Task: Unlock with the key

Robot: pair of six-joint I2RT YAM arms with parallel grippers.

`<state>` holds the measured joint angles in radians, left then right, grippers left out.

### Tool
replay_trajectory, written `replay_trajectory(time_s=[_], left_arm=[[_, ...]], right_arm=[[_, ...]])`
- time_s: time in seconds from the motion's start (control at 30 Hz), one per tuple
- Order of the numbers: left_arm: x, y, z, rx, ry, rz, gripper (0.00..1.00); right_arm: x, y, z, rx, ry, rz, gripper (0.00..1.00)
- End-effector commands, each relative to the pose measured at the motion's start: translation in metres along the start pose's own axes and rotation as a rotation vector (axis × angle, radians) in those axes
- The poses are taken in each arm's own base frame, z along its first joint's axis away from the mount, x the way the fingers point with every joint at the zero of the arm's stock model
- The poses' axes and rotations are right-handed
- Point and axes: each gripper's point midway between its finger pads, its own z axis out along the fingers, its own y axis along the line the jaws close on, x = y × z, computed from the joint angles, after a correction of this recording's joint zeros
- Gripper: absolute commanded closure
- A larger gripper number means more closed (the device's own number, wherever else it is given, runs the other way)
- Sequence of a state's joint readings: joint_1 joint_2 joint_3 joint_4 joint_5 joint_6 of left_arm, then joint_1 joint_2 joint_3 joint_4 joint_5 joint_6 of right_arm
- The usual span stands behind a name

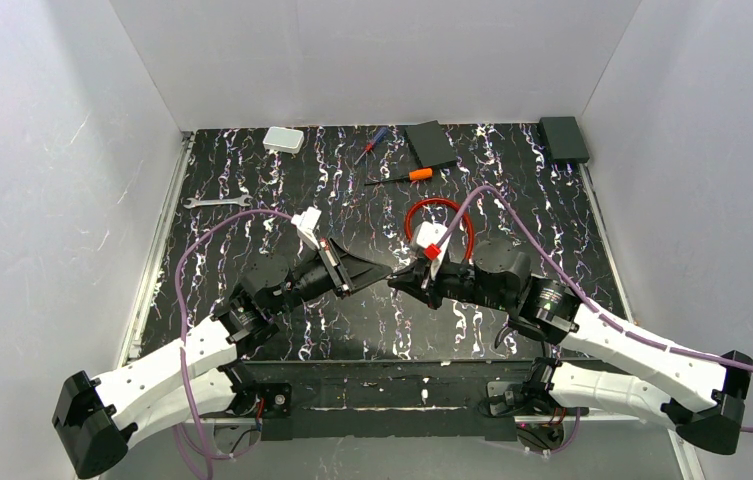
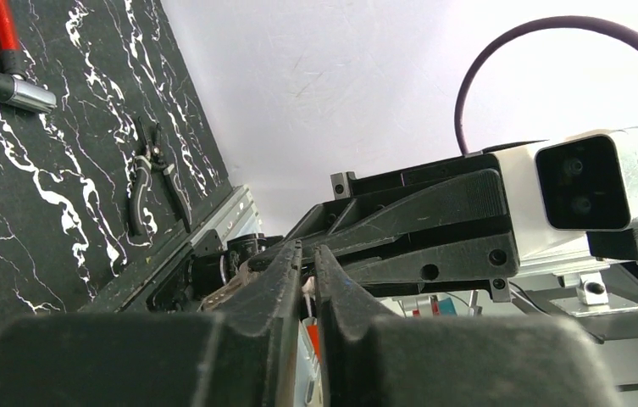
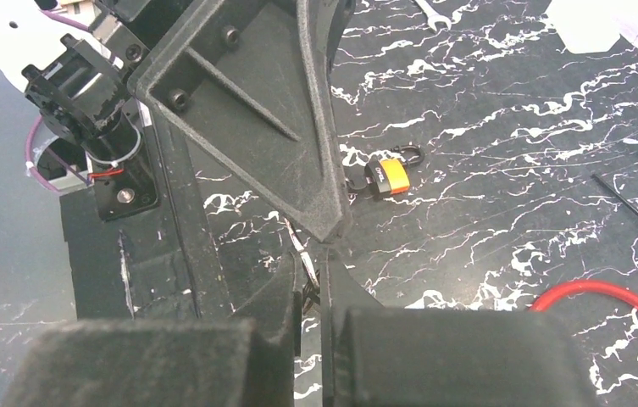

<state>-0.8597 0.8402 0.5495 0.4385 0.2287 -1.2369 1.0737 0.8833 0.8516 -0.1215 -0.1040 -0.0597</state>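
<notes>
I have both arms reaching in over the black marbled worktop (image 1: 252,170), and they meet tip to tip near its middle. From overhead the left tool (image 1: 377,272) points right and the right tool (image 1: 407,281) points left, with their ends just about touching.

On my left wrist view the left tool's fingers (image 2: 283,287) stand narrow, with only a slit between them. Something small sits at the very end of that slit. I cannot tell what it is or whether it is gripped.

On the right wrist view the right tool's fingers (image 3: 285,298) are likewise drawn in to a thin gap. A slim silvery sliver (image 3: 301,250) runs from that gap up toward the tip of the left tool. Whether the right tool truly clamps it I cannot tell.

The padlock (image 3: 390,178), with its orange-and-black body, lies flat on the worktop just past the left tool's tip. It is apart from both tools and has a dark loop at one end. I cannot pick it out from overhead.

A red cable (image 3: 590,286) curves across the worktop, and from overhead its loop sits just behind the right tool. Farther back lies an orange-handled screwdriver (image 1: 418,174). A flat wrench (image 1: 217,202) rests well off to the left.
</notes>
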Motion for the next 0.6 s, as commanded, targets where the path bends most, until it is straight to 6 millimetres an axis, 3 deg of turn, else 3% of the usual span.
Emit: replay_trajectory(time_s=[0.0,0.03,0.07,0.13,0.27,0.37,0.47,0.57], left_arm=[[-0.004,-0.014,0.001,0.025,-0.006,0.035,0.75],[-0.004,-0.009,0.001,0.005,-0.007,0.045,0.56],[-0.005,-0.005,0.0,-0.017,-0.013,0.061,0.45],[-0.006,0.007,-0.002,-0.089,-0.01,0.111,0.38],[-0.013,0.044,-0.012,-0.334,0.013,0.238,0.33],[-0.018,0.062,-0.014,-0.459,0.03,0.298,0.32],[-0.026,0.074,-0.004,-0.567,0.035,0.296,0.31],[-0.026,0.09,0.012,-0.706,0.071,0.307,0.35]], right_arm=[[-0.024,0.0,-0.005,0.006,-0.1,0.013,0.99],[-0.024,0.0,-0.007,0.015,-0.104,0.029,0.99],[-0.023,-0.002,-0.009,0.031,-0.106,0.058,0.99],[-0.015,-0.012,-0.015,0.11,-0.098,0.132,0.99],[0.011,-0.061,-0.056,0.478,-0.129,0.357,0.99],[0.024,-0.086,-0.096,0.683,-0.189,0.455,0.99],[0.027,-0.1,-0.127,0.833,-0.194,0.512,0.99],[0.018,-0.106,-0.149,0.915,-0.166,0.538,0.99]])
